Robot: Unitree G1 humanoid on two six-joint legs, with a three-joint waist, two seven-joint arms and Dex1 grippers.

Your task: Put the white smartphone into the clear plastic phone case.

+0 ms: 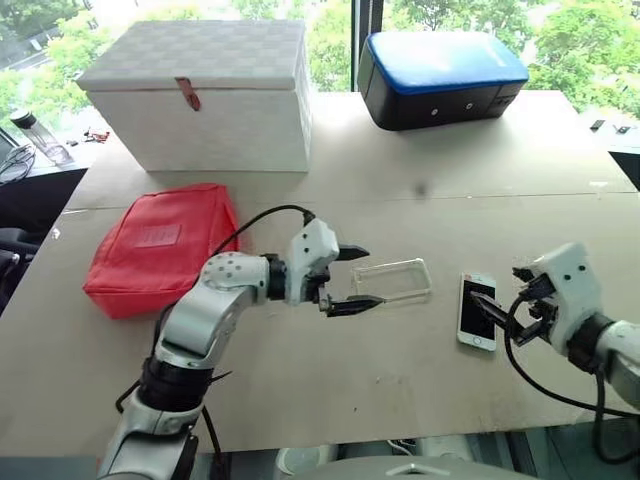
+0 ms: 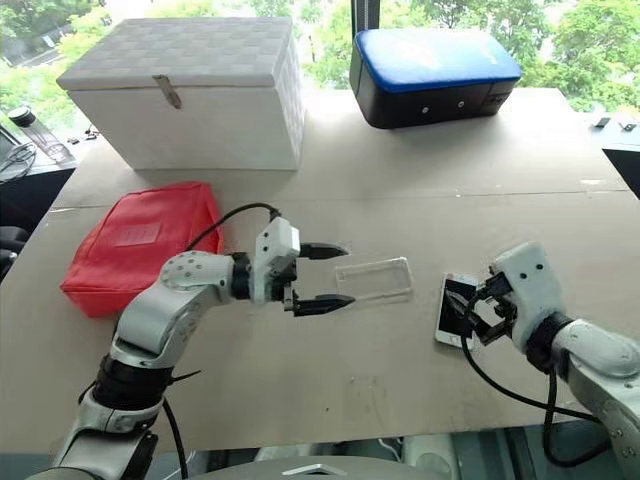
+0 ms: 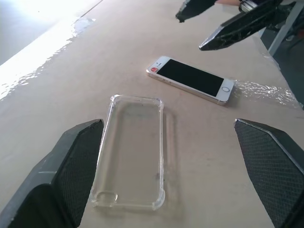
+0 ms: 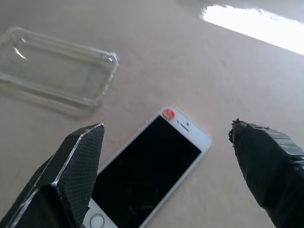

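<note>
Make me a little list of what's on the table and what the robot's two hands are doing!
phone: white smartphone flat on the table, screen up, not in the case
case: clear plastic phone case lying empty beside the phone, apart from it
left gripper: open, next to the case, holding nothing
right gripper: open, just above the phone
other things: red pouch, white box, blue-topped black case

Your tan table [image 1: 400,380] carries white box [image 1: 200,95] upper left, red pouch [image 1: 160,245] left, blue-topped case [image 1: 440,75] top, clear plastic phone case [image 1: 392,280] center, white smartphone [image 1: 477,312] right.
</note>
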